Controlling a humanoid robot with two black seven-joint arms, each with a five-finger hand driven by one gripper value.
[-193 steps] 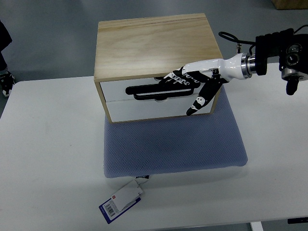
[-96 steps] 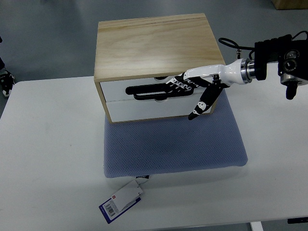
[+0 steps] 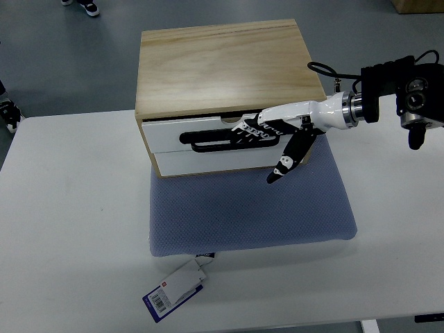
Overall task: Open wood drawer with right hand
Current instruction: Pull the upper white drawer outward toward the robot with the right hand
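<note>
On the blue mat (image 3: 250,208), wooden drawer box (image 3: 225,66), upper white drawer (image 3: 208,132) at its front, right hand (image 3: 270,135) fingers curled around black handle (image 3: 222,137), thumb pointing down, white tabletop (image 3: 69,222) beneath the mat.

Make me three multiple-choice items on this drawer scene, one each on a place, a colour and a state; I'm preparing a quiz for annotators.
1. What does the wood drawer box stand on?
A. blue mat
B. metal tray
C. bare floor

2. What colour is the upper drawer handle?
A. red
B. black
C. gold

3. What is the right hand doing?
A. resting flat on the table
B. holding the tag
C. hooking the handle

Key: 1 A, the blue mat shows under the box. 2 B, a black bar on the white front. 3 C, fingers curl at the handle's right end.
</note>
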